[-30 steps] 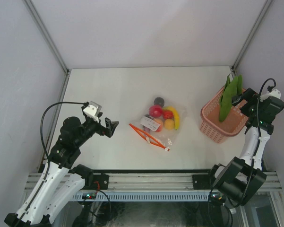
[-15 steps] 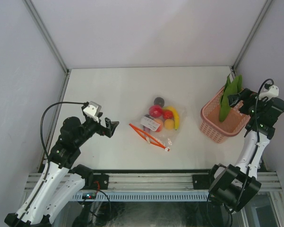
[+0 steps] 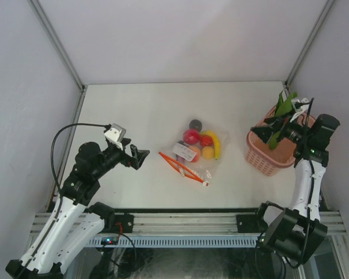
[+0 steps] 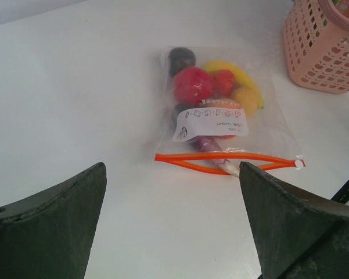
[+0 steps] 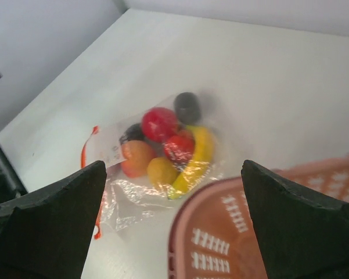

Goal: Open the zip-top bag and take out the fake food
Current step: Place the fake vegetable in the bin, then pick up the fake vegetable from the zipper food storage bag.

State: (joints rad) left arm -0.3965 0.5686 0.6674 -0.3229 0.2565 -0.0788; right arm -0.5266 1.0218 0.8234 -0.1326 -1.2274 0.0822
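Note:
The zip-top bag (image 3: 191, 156) lies flat mid-table, its red-orange zipper strip (image 3: 182, 167) toward the near side, the two strips slightly parted (image 4: 226, 160). Inside it are a yellow banana (image 3: 214, 143), red fruit (image 3: 191, 136), orange fruit (image 3: 207, 152) and a dark ball (image 3: 195, 124); these also show in the left wrist view (image 4: 212, 87) and the right wrist view (image 5: 168, 148). A long green leafy vegetable (image 3: 285, 106) stands in the pink basket (image 3: 267, 157). My left gripper (image 3: 141, 156) is open and empty, left of the bag. My right gripper (image 3: 262, 127) is open and empty above the basket.
The pink lattice basket stands at the right edge of the table, also seen in the left wrist view (image 4: 328, 46) and close under the right wrist camera (image 5: 249, 232). White walls with metal posts enclose the table on three sides.
My right gripper has swung left, out over the basket, and now points toward the bag. My left gripper has edged slightly toward the bag. The bag has not moved.

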